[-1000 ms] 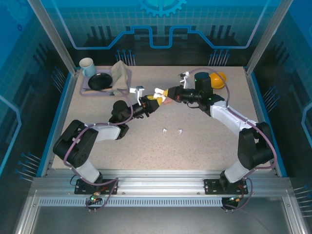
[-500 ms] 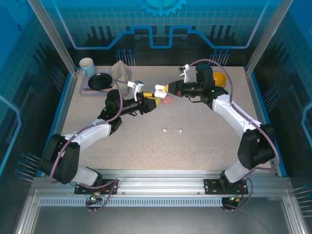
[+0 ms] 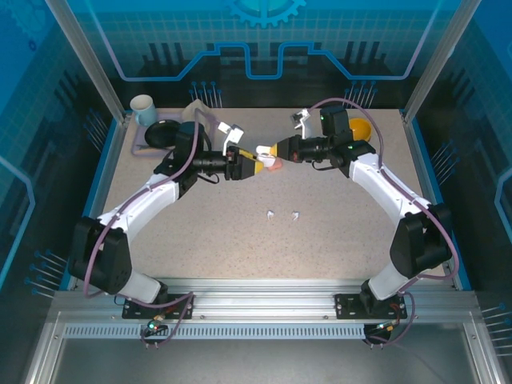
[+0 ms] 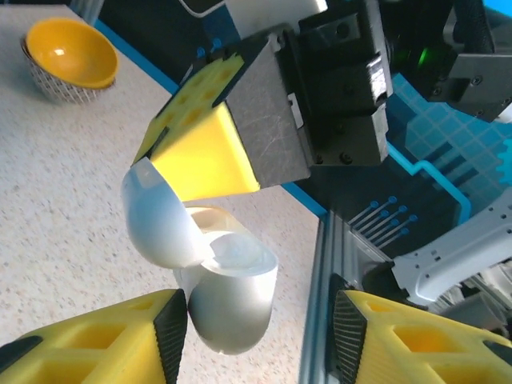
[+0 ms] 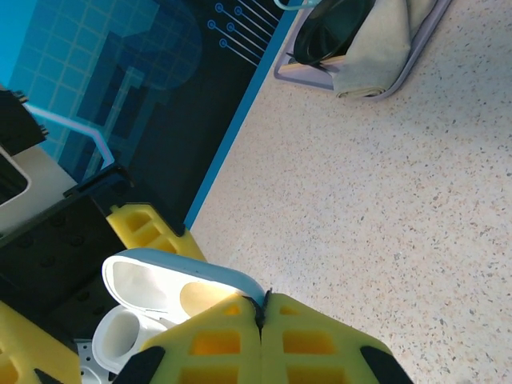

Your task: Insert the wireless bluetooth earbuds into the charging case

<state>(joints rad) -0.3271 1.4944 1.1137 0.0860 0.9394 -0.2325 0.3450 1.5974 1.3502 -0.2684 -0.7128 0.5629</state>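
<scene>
Charging case [image 4: 230, 308] judged light, glossy, slip-prone; right gripper [image 5: 262, 308] clamps its lid; left gripper [image 4: 260, 328] gapes astride its base, the best hold

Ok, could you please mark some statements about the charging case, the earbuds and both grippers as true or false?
1. The white charging case is open. True.
2. The right gripper pinches the case's lid. True.
3. The two white earbuds sit inside the case. False: they lie on the table, apart from the case.
4. The left gripper is shut tight on the case. False: its fingers stand apart, on either side of the case's body.
5. The yellow bowl stands on the tray. False: it stands on the table by the right arm; the tray is at the far left.
</scene>
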